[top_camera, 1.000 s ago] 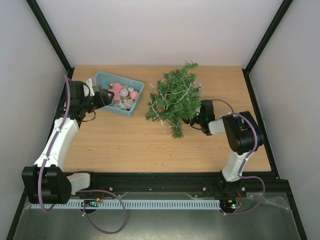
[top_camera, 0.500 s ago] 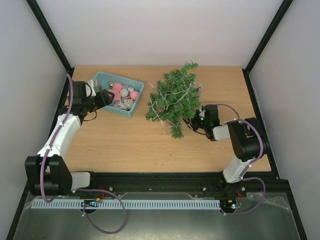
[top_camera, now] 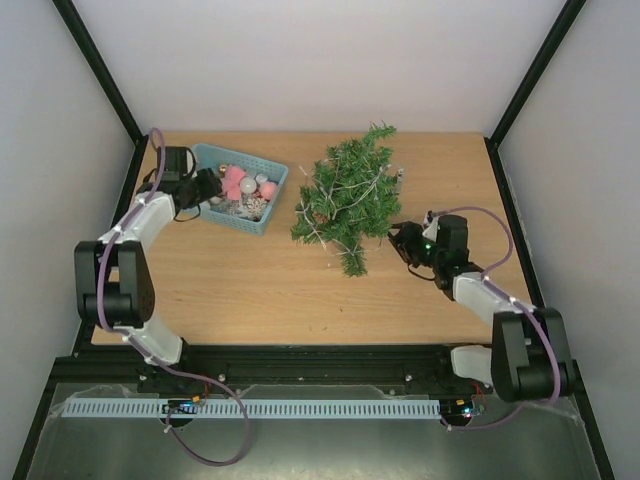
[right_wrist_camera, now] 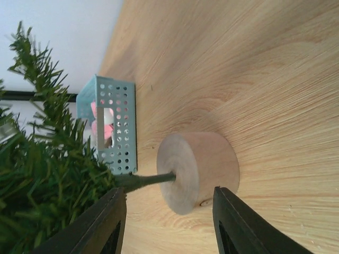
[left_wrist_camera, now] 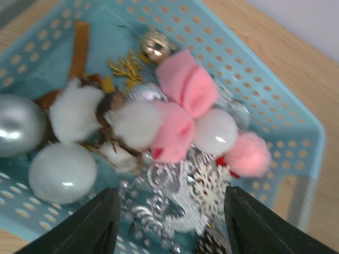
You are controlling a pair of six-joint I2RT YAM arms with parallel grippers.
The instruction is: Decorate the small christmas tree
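right pincer [right_wrist_camera: 168, 219] open and empty, small christmas tree [top_camera: 345, 195] just ahead, left pincer [left_wrist_camera: 167, 222] open

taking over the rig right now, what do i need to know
Claws: left claw open and empty, over the ornaments in the basket. Right claw open and empty, facing the tree's wood base, not touching it.
Things: tree mid table, right of the basket.
Done: no basket ornament seen on the tree in the top view.
Left: pick ornaments one at a time and hang them on the tree.
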